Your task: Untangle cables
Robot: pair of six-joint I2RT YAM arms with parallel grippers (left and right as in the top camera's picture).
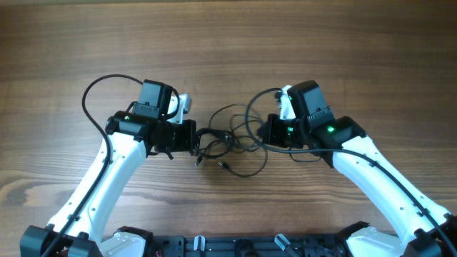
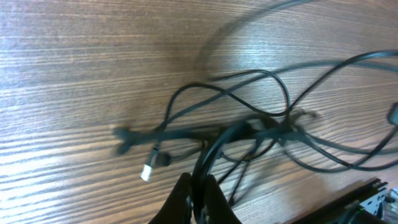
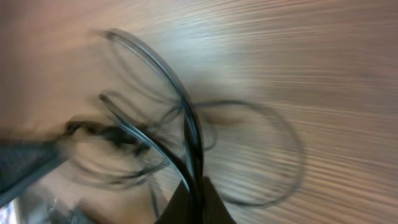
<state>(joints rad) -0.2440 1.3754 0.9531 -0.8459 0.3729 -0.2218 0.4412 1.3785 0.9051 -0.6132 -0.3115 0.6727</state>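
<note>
left hand (image 2: pixel 199 188) pinching cables (image 2: pixel 261 93), right hand (image 3: pixel 194 193) pinching them too; knot (image 1: pixel 227 140) between not undone yet, most work left tbh.

Cables (image 1: pixel 227 139): several, thin, black, tangled in loose overlapping loops between left claw (image 2: pixel 198 188) and right claw (image 3: pixel 194 194). Each claw pinches strands. Silvery plug (image 2: pixel 147 172) lies just beside left claw.

White left arm (image 1: pixel 107 178), white right arm (image 1: pixel 378 171), chunky black joints (image 1: pixel 153 96) on both. Green light (image 1: pixel 331 130) glowing on the right one, thick black cable (image 1: pixel 89 96) looping off the left. Left end effector (image 2: pixel 198 186): dark, tapered.
</note>
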